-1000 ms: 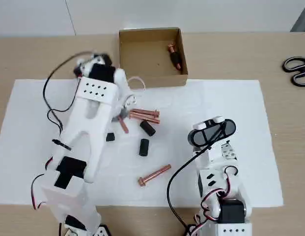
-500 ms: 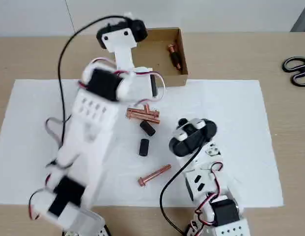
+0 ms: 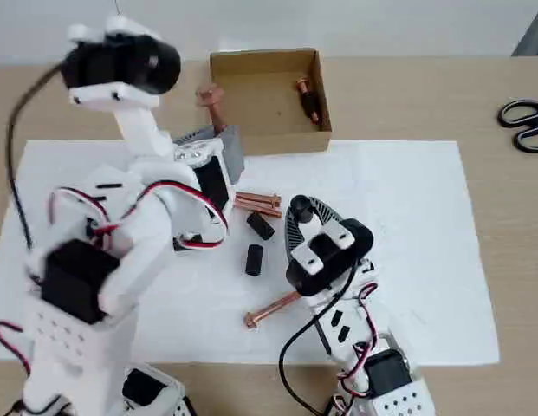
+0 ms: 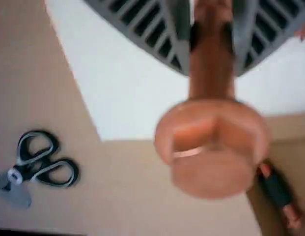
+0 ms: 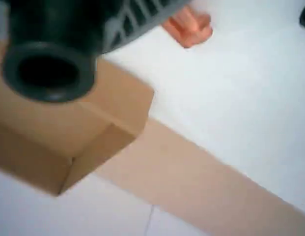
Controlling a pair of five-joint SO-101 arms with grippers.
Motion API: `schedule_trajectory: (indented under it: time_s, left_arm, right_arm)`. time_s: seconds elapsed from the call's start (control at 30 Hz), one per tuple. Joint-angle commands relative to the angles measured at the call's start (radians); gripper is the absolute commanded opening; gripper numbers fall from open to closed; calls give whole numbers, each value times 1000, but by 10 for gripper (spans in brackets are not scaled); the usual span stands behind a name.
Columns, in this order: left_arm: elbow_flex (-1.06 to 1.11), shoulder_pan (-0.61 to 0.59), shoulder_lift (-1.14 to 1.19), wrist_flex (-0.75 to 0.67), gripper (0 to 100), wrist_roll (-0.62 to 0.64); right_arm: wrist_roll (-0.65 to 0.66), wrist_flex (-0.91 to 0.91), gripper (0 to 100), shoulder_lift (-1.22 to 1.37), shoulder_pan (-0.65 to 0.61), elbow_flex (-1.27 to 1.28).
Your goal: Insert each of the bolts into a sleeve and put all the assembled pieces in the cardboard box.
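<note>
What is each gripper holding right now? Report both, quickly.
Left gripper: closed on a copper-coloured metal bolt.
Right gripper: closed on a black cylindrical sleeve.

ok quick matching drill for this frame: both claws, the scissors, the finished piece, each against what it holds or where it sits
1. left claw
2. right claw
3. scissors
4. finished piece

A. in the cardboard box
B. shut on a black sleeve
C. on the bare table, off the white paper
D. shut on a copper bolt

Pairs: 1-D, 2-B, 3-C, 4-A
</note>
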Motion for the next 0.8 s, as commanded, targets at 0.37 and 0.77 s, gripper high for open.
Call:
schedule_trajectory:
  time_s: [0.37,0.77]
  left_arm:
    - [866,84,-442,-1037,6,-69]
    - [957,180,-462,-1036,6,-77]
  right_arm:
    - [-166,-44,6,-15,-22,6]
    - [-144,-116,6,-15,-22,6]
